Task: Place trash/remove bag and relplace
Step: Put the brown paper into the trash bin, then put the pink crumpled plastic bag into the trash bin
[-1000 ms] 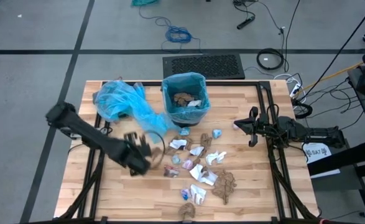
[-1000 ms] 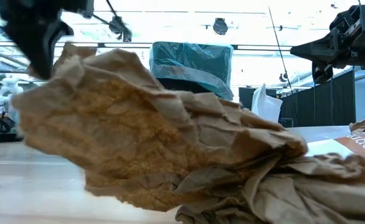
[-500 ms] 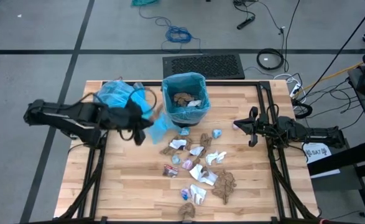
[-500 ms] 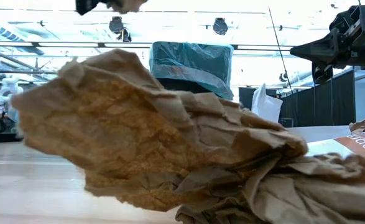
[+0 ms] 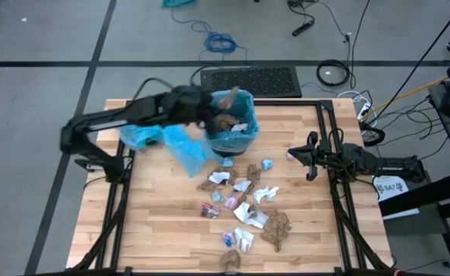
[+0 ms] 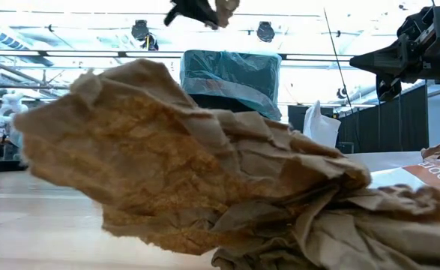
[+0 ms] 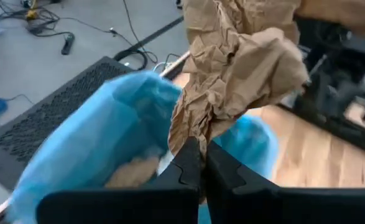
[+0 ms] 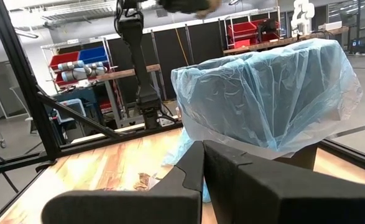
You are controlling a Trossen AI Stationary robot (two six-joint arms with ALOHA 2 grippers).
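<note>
My left gripper (image 5: 218, 106) is over the far left rim of the bin (image 5: 228, 123), a small can lined with a pale blue bag, with brown and white paper in it. It is shut on a crumpled brown paper wad (image 7: 238, 68), which also shows at the top of the low view, brown wad (image 6: 227, 6). Several small scraps of trash (image 5: 244, 201), white, brown, blue and pink, lie on the table in front of the bin. A spare blue bag (image 5: 159, 132) lies left of the bin. My right gripper (image 5: 310, 158) waits shut at the table's right side. My left gripper pinches the brown paper wad between its two fingers by one bunched end (image 7: 191, 134). The arm reaches in from the table's left, above the bin. The wad is lifted clear and sticks out past the fingertips over the bin's opening (image 7: 138, 168).
In the low view a large brown paper wad (image 6: 190, 165) lies close to the camera and hides most of the table. A black mat (image 5: 250, 80) and cables lie on the floor beyond the far edge. Bare wood shows at the table's near left (image 5: 156, 238).
My left gripper, shut on the brown wad throughout, has risen from the table left of the scraps, travelled toward the far edge and then right, and now hovers at the bin's rim. The wad has been lifted clear of the table. My right arm has kept still.
</note>
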